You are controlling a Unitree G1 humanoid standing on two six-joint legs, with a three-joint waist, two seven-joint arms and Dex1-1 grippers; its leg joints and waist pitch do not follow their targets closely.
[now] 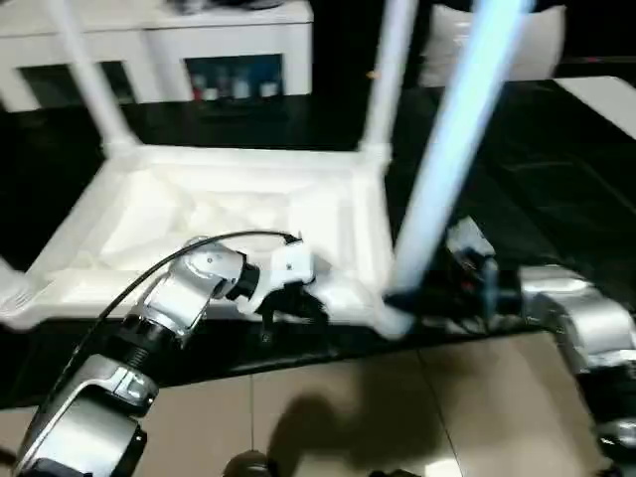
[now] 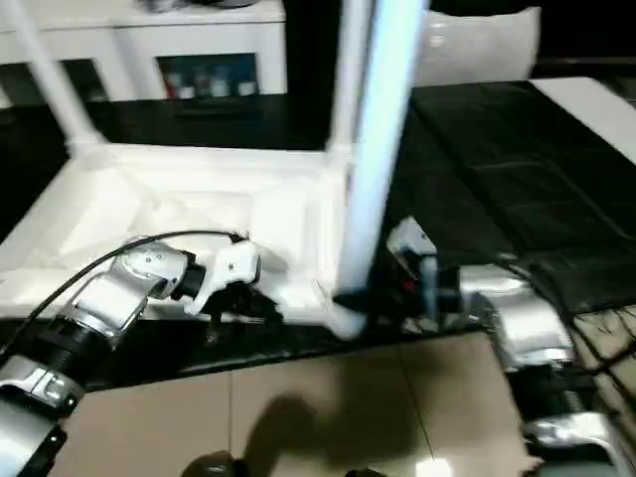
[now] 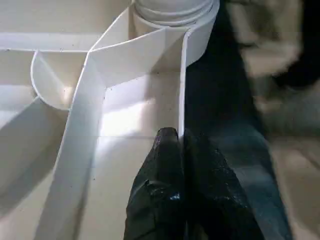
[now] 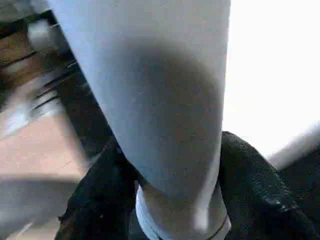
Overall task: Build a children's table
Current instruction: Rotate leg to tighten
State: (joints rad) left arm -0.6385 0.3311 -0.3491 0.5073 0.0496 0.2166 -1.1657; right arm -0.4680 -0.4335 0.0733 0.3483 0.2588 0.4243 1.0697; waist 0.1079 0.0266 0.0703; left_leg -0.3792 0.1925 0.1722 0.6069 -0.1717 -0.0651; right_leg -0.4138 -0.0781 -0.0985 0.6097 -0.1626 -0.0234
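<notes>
The children's table (image 1: 199, 214) lies upside down on the black work table, ribbed underside up. Three of its white legs stand in corner sockets: back left (image 1: 89, 75), back right (image 1: 390, 70) and near right (image 1: 452, 139). My left gripper (image 3: 179, 136) is at the near rim, shut on the thin rim wall (image 3: 182, 90) just short of the near right socket. My right gripper (image 4: 172, 142) reaches in from the right at the foot of the near right leg (image 4: 160, 100). One black finger (image 4: 100, 190) lies against each side of the leg, just above the socket.
The near edge of the black work table (image 1: 248, 348) runs just under both grippers, with tiled floor (image 1: 397, 417) below. A white shelf unit (image 1: 159, 40) stands behind the table. A black cable (image 1: 119, 288) loops over my left forearm. A white surface (image 1: 606, 99) lies at the far right.
</notes>
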